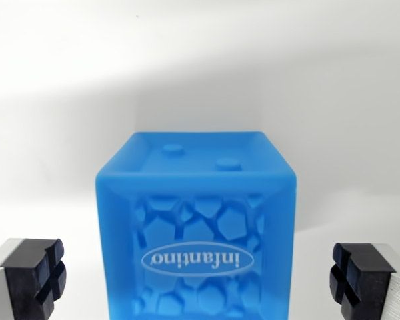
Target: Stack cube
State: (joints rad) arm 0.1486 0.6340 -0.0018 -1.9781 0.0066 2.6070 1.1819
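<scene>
Presently, the wrist view shows one blue Infantino cube (197, 230) standing on a plain white surface (67, 100), centred in the lower half of the frame. Its top face is recessed inside a raised rim and carries two small round studs. The face turned toward the camera has a pattern of irregular pebble-like cells and an oval bearing the word "infantino", which reads upside down from this camera. The cube's bottom edge runs out of frame, so its contact with the surface is not visible.

The gripper (197, 280) is spread wide. One fingertip (37, 273), with a black cross-grooved pad on a metal backing, sits at the wrist view's left lower corner; its counterpart sits at the wrist view's right lower corner. The cube lies between the two, with a clear gap of white on each side, so neither pad touches it.

A soft grey shadow falls on the surface behind and beside the cube. Nothing stands between the pads and the cube.
</scene>
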